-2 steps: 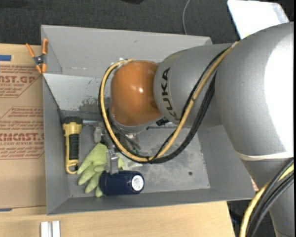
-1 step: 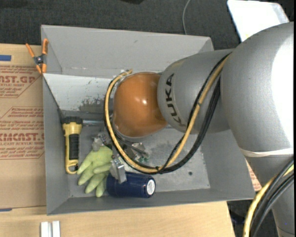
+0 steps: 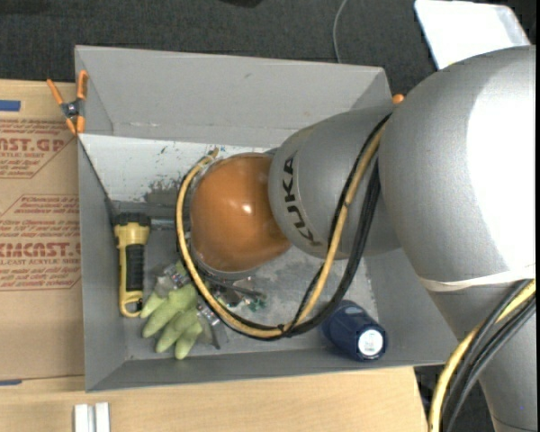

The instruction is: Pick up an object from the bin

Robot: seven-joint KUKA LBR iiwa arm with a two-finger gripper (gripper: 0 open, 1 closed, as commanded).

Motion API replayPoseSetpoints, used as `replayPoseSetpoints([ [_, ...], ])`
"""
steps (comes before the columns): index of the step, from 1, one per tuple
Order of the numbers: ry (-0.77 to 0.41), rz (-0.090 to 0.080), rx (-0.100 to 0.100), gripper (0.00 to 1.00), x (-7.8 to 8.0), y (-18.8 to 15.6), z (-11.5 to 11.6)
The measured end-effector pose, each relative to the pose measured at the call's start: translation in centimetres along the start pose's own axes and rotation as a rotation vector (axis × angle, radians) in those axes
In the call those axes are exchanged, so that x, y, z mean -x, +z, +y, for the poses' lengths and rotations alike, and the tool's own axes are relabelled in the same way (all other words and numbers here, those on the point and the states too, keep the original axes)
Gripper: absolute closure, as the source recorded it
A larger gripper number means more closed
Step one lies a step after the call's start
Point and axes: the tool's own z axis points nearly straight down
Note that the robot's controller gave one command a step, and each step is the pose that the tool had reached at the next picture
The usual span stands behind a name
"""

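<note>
Likely target: pale green soft glove-shaped rubbery thing with stubby lobes, lying just below-left of the gripper, touching or nearly touching the hardware there; can't confirm contact. Not held, nothing seen clamped. Gripper state: cannot tell, the arm's orange dome cover and the looped yellow-black cable hide it. My read on the green thing: light, floppy, will squash and fold, not fragile, slightly grippy surface. Best taken across the thicker palm part nearest the tool, not by a single lobe, which may slip out or stretch. Left of the tool, just beyond the green thing's top edge: yellow and black plastic flashlight, lying along the bin's left side, stiff and roundish, could roll. Small dark clutter with a green speck directly under the tool, too small to identify. Right and below, well apart: dark blue cylinder with white end cap. All inside the grey metal bin.
</note>
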Motion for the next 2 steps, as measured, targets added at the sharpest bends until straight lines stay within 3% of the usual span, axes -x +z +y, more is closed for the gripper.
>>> replayPoseSetpoints([
  [1,-0.268,-0.009,0.001,1.0,-0.59,1.38,3.56],
  [2,-0.268,-0.009,0.001,1.0,-0.59,1.38,3.55],
])
